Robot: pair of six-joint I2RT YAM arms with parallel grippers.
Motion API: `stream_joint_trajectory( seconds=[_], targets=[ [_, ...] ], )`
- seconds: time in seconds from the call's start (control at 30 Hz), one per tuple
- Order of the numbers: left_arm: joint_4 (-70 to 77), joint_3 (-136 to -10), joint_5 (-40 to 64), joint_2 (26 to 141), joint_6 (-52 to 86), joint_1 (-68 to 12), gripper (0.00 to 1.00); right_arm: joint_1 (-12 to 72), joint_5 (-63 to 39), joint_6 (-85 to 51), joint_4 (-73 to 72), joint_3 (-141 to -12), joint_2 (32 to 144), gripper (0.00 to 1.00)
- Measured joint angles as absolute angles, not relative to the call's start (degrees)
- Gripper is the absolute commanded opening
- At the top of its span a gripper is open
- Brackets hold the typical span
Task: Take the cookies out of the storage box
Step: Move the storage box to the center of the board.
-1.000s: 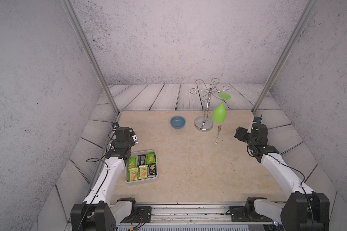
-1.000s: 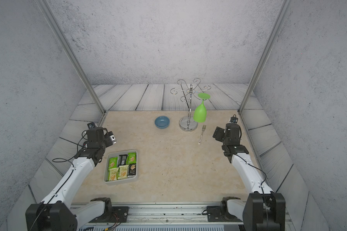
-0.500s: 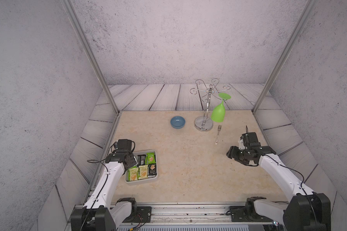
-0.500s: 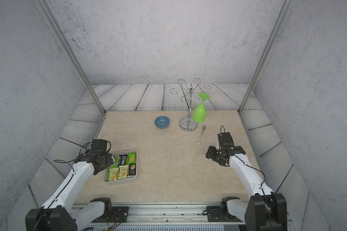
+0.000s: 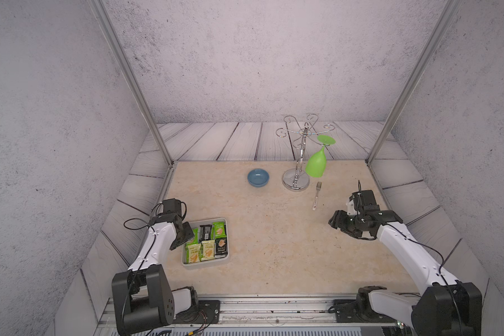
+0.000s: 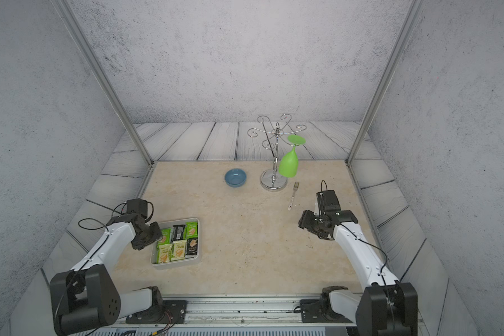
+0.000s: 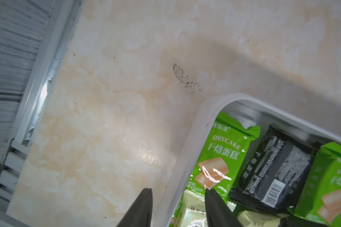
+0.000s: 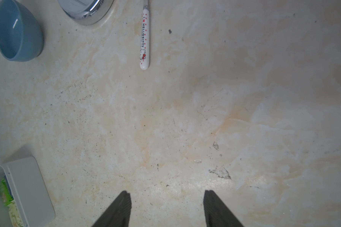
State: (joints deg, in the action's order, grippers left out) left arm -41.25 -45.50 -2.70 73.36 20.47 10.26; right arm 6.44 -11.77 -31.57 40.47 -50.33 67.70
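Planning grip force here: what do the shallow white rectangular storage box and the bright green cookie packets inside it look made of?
The shallow white rectangular storage box: apparently moulded plastic, matte; smooth rounded corner, thin even wall. The bright green cookie packets: probably glossy plastic film; sharp glare streaks, serrated crimped end seal.

Top views bright, even, soft shadows only. Left wrist: white glare on green packet (image 7: 222, 155) right at left gripper (image 7: 178, 191), slight blur. Right wrist: table (image 8: 185, 118) sheen just ahead of right gripper (image 8: 166, 193), fingers defocused.
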Motion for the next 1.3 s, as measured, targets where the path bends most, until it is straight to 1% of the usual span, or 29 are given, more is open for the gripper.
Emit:
stream_joint_trajectory(
  seconds=[0.07,0.17,0.23,0.27,0.3,0.33,0.37,0.4,0.8,1.03,1.17,1.3],
  targets=[
    [-40.9,-45.5,-2.2,74.3,19.9,10.5,0.44,6.4,-11.7,-31.6,40.3,-50.9,68.6,0.63],
    [-40.7,-45.5,-2.0,75.8,19.0,10.6,0.33,6.5,-11.6,-31.7,40.0,-51.5,69.3,0.63],
    [-40.5,-45.6,-1.9,76.6,18.4,10.7,0.32,6.5,-11.4,-32.0,40.0,-51.6,69.3,0.63],
    [-40.4,-45.6,-1.9,76.8,18.3,10.8,0.27,6.5,-11.3,-32.2,40.0,-51.7,69.3,0.63],
    [-40.2,-45.6,-1.9,77.2,18.1,10.8,0.18,6.5,-11.0,-32.4,39.9,-51.7,69.2,0.63],
    [-40.1,-45.7,-1.8,77.5,17.7,10.8,0.05,6.5,-10.8,-32.6,39.9,-51.7,69.1,0.62],
    [-40.1,-45.8,-1.9,77.8,17.4,10.9,0.00,6.5,-10.7,-32.6,39.9,-51.7,69.1,0.62],
    [-40.8,-46.2,-1.9,78.1,15.7,10.9,0.00,6.5,-10.5,-32.7,39.8,-51.7,69.0,0.62],
    [-39.6,-47.3,-1.3,79.7,17.4,10.9,0.00,6.5,-9.6,-32.9,40.2,-51.7,68.2,0.60],
    [-38.5,-47.6,2.4,79.9,18.9,10.7,0.00,6.5,-8.8,-32.8,41.6,-52.2,67.9,0.59],
    [-37.2,-47.6,4.3,79.9,21.2,8.6,0.00,6.5,-8.8,-32.5,42.6,-52.4,67.6,0.60],
    [-36.2,-48.7,4.2,81.3,23.8,3.4,0.00,6.5,-8.9,-32.0,43.7,-52.4,67.6,0.59]
  ],
)
